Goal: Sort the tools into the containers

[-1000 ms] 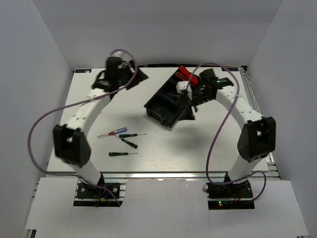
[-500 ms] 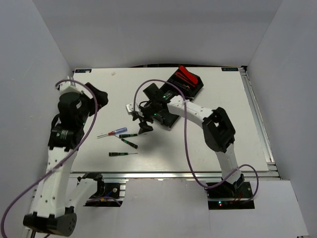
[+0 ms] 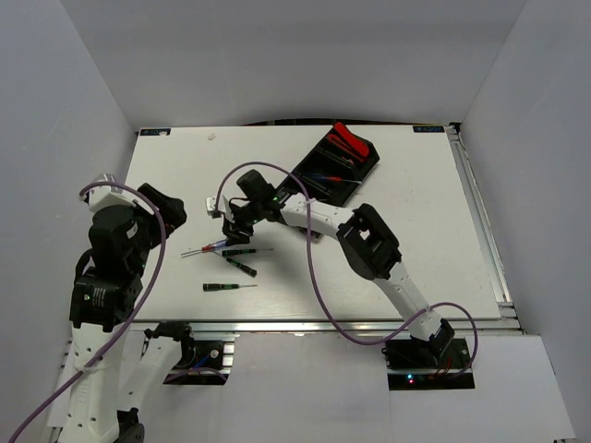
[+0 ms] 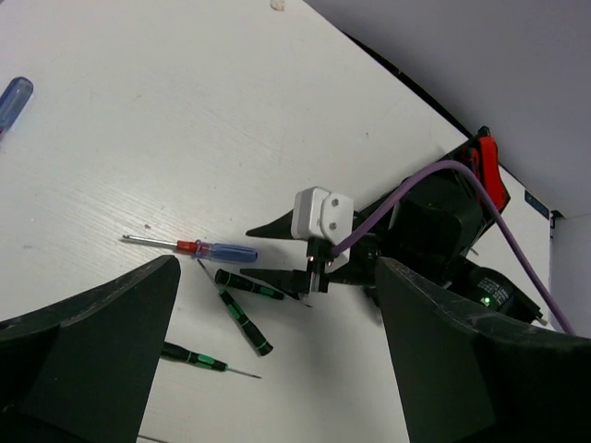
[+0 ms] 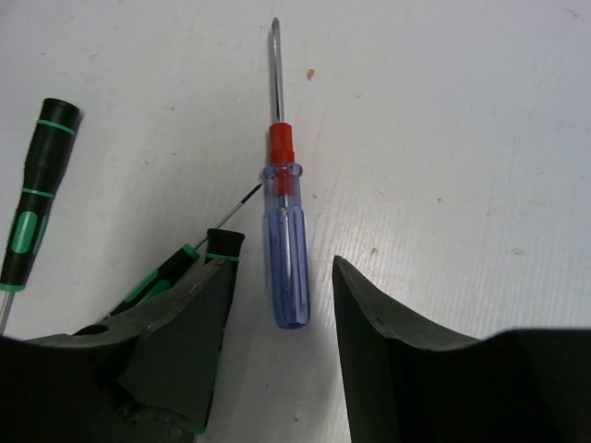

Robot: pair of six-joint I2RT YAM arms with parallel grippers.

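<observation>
Top view, my right gripper [image 3: 231, 224]: low over the blue-red screwdriver [image 3: 214, 246] on the table [image 3: 416, 258], left of the tray [image 3: 312, 173].
Top view, my left gripper [image 3: 164, 205]: near the table's left edge, well apart from the tools.
Top view, pliers [image 3: 349, 140]: in the tray's far compartment.
Left wrist, my left jaws: spread wide, holding nothing.
Left wrist, black-green screwdrivers [image 4: 242, 323]: beside the blue-red one.
Right wrist, my right fingers [image 5: 388, 323]: open on either side of the blue handle, not gripping it.

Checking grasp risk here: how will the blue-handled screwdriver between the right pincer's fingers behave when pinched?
The blue-handled screwdriver is probably stiff and light: thin metal shaft, small plastic handle. Its smooth round handle may roll or slip sideways on the table.
</observation>
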